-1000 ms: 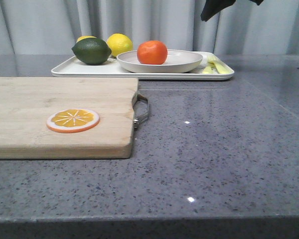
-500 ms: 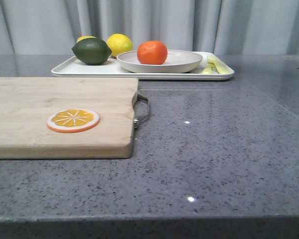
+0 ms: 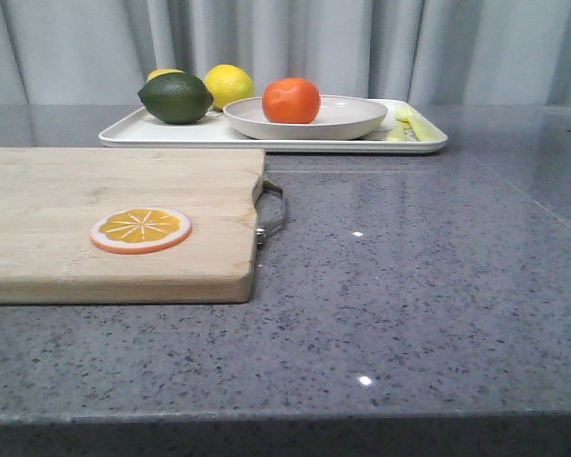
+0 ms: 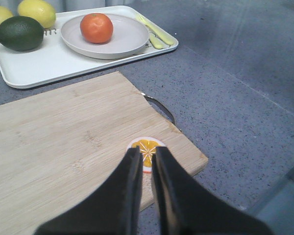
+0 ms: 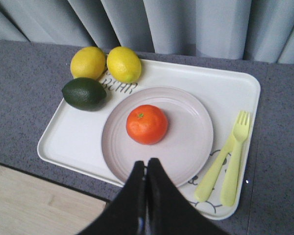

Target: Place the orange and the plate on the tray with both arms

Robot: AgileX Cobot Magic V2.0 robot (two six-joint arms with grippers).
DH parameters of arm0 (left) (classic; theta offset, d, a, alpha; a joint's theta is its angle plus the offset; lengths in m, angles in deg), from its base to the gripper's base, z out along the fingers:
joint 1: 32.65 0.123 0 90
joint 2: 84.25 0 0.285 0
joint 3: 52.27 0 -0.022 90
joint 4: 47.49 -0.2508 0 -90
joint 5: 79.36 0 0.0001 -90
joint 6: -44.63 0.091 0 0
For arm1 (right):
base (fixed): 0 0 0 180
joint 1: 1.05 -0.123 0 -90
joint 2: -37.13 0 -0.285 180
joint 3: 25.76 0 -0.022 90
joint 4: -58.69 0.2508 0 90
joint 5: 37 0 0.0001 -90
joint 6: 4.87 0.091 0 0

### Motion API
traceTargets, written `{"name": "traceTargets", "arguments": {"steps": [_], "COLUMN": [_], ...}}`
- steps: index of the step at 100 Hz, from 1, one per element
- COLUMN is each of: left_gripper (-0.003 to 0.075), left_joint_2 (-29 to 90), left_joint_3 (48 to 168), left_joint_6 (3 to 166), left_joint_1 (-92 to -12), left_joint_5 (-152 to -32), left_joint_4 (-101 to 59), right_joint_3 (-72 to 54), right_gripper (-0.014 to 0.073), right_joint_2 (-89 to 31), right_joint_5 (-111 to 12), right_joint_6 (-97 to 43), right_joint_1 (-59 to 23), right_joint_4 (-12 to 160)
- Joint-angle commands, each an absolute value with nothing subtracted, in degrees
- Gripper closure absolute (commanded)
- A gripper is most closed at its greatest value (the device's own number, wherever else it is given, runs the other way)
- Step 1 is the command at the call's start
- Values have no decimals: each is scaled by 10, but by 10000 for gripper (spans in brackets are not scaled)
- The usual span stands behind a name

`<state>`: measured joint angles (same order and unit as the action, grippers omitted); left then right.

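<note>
Orange sits in plate, plate on tray. Right gripper hangs above the plate's near rim, fingers pressed together, holding nothing. Left gripper nearly closed, empty, over the cutting board, well apart from the tray.

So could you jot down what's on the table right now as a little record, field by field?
orange: whole, resting on the plate
plate: beige, round, sitting on the tray
tray: white, rectangular, at the far side of the table
other fruit on tray: two lemons, one lime
cutlery on tray: yellow-green fork and a second utensil beside it
cutting board: wooden, nearer side
orange slice: on the cutting board
left gripper: shut, empty
right gripper: shut, empty
</note>
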<state>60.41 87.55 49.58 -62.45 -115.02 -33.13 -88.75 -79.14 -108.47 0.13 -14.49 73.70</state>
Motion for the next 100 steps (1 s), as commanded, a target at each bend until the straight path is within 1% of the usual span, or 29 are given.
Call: {"name": "traceTargets", "arguments": {"steps": [1,26,40,68,80,100], "left_gripper": [678,678,678,678,678,678], "left_joint_2": [601,601,601,601,601,601], "left_joint_3": [890,890,890,890,890,890], "left_joint_6": [493,493,493,493,493,493], "left_joint_1": [-623,-623,-623,-623,-623,-623], "left_joint_5": [-1114,-1109,-1109,-1109,-1109,-1109], "left_joint_4": [-319,-319,-319,-319,-319,-319], "right_joint_3": [-857,-751,-658,-382,-255,-85], "right_gripper": [660,660,660,660,660,660], "right_joint_2": [-723,-620,-548,-373,-292,-157], "right_joint_5": [-1130,-1090,-1062,-944,-875,-776], "right_joint_6": [-28,-44,-44,-44,-44,-44], "right_joint_1": [-152,-172,-172,-172,-172,-172], "right_joint_4": [739,719,696,681,681,681]}}
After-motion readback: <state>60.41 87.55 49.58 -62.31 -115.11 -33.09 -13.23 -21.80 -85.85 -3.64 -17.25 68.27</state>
